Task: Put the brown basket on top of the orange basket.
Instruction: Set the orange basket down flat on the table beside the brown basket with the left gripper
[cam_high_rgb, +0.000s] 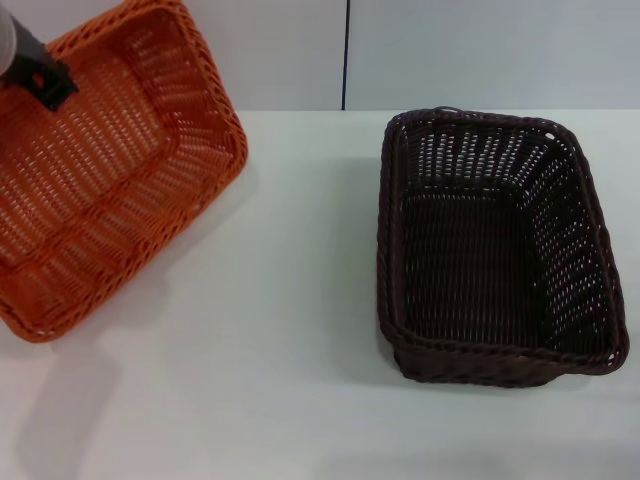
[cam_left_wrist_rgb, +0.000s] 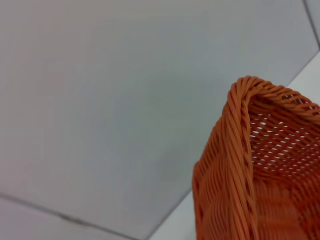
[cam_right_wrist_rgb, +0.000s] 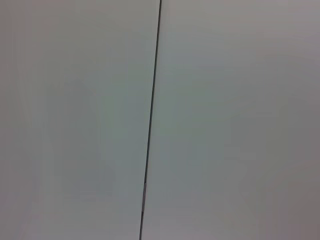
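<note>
The orange basket (cam_high_rgb: 110, 170) hangs tilted above the table at the far left, its open side facing me, and it casts a shadow on the tabletop below. My left gripper (cam_high_rgb: 45, 82) is clamped on its far rim at the upper left corner of the head view. In the left wrist view one corner of the orange basket (cam_left_wrist_rgb: 260, 170) shows close up against the wall. The brown basket (cam_high_rgb: 490, 240) rests upright on the table at the right, empty and untouched. My right gripper is out of view.
The white table (cam_high_rgb: 290, 300) stretches between the two baskets. A pale wall with a dark vertical seam (cam_high_rgb: 346, 55) stands behind the table's far edge. The right wrist view shows only that wall and its seam (cam_right_wrist_rgb: 150, 120).
</note>
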